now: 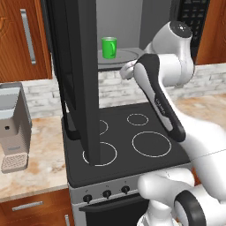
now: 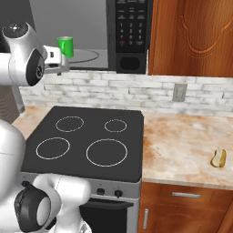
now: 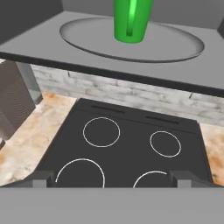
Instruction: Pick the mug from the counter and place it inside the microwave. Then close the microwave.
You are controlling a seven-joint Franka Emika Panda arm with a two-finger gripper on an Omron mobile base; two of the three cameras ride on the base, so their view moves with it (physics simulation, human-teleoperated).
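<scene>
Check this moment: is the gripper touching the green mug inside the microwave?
Apart. In the hand view the gripper has its fingertips spread wide over the stovetop, while the mug stands alone on the turntable above.

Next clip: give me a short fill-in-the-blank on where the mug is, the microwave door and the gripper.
1. The green mug stands on the round ____ inside the microwave.
2. The microwave door is ____.
3. The gripper has its jaws ____ and holds nothing.
4. Below the microwave lies the black ____ with four ring burners.

Missing words: turntable; open; open; stovetop
</scene>
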